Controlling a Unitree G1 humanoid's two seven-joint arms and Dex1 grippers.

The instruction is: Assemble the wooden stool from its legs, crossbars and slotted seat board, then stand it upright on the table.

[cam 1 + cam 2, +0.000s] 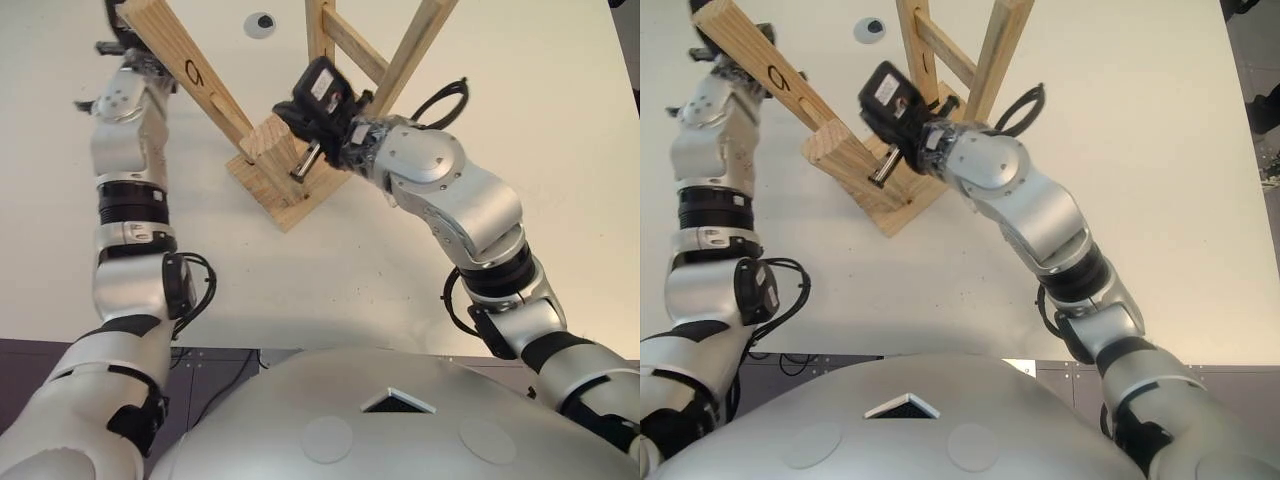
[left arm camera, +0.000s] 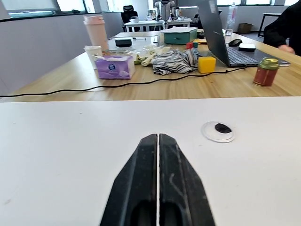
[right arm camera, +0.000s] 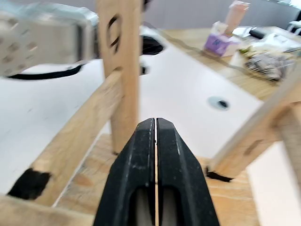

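Observation:
The wooden stool lies tipped on the white table, its seat board (image 1: pixel 262 188) down and its legs slanting up and away. One leg (image 1: pixel 190 70) carries a dark mark, and two more legs (image 1: pixel 415 45) are joined by a crossbar (image 1: pixel 355 45). My right gripper (image 1: pixel 305 162) is shut with nothing in it. It hovers well above the seat board (image 3: pixel 84 188) between the legs (image 3: pixel 123 70). My left gripper (image 2: pixel 158 141) is also shut and empty. It sits by the upper end of the marked leg (image 1: pixel 128 45), pointing out over bare table.
A round cable grommet (image 1: pixel 262 24) is set into the table beyond the stool. The table's near edge (image 1: pixel 330 345) runs close to my body. Behind the white table stands a wooden desk (image 2: pixel 141 80) with a laptop, a tissue box and clutter.

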